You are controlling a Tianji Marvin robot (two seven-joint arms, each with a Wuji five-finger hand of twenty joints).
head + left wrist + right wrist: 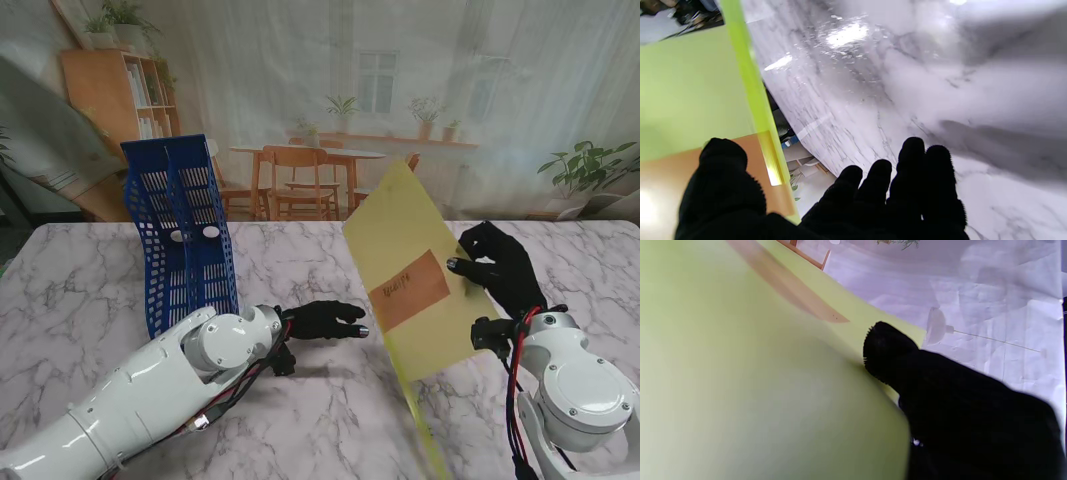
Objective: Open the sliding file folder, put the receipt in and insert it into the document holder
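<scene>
From the stand's view, a yellow sliding file folder stood tilted on edge off the marble desk, right of centre, with a brown receipt showing through its sheet. The right hand, gloved in black, gripped the folder's right edge, fingers clamped on it. The left hand hovered low over the desk just left of the folder, fingers apart and holding nothing. A blue mesh document holder stood upright at the far left, well apart from the folder, behind the white left arm.

The left wrist view added what the stand's view did not: the folder's bright green spine bar seen close, with the receipt behind the sheet, and the left hand's fingers spread against bare marble, touching neither. Its thumb overlapped the receipt in that view; contact could not be told.

The right wrist view was about half filled by the blurred folder, and the desk was hidden there. One black finger pressed on the sheet, and the receipt appeared as a faint brown band.
</scene>
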